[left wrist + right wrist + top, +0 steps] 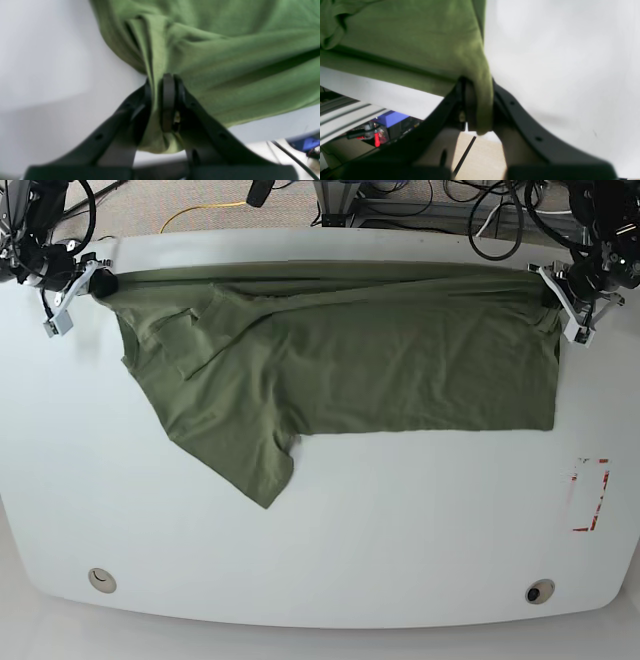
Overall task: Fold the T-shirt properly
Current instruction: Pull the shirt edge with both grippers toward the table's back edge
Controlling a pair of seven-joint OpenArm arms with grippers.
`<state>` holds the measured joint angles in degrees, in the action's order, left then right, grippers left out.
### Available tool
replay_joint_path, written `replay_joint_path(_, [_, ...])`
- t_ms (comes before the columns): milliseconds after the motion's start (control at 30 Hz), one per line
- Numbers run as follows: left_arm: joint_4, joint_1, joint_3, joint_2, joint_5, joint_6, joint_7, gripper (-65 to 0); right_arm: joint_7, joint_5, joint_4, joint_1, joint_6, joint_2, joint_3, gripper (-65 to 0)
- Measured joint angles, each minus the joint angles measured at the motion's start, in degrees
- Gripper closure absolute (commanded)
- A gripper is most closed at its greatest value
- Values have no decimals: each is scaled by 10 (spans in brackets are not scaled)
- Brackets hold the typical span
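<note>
Green T-shirt (pixel 350 360) lies spread on the white table (pixel 330 530), stretched along the far edge with 1 sleeve still sticking out, so I think the folding has only just started. The left gripper (pixel 162 100) and right gripper (pixel 477 105) each pinch 1 far corner tight.

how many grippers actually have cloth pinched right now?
2. The left gripper has its jaws shut on the T-shirt at the far corner on the base view's right; the right gripper is shut on the far corner on that view's left.
</note>
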<state>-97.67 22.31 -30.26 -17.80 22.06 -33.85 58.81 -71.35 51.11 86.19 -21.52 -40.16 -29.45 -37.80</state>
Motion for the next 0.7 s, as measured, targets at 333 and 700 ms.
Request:
replay_joint_path(333, [-19,28,-2,5,-4,2,12,-232,-7,-10,0,-22,0,1,0,-246])
replay_joint_path(700, [-27,31,-7,2,-19,8,14,-393,-5,-16,43,-43,2,25,-33,-504])
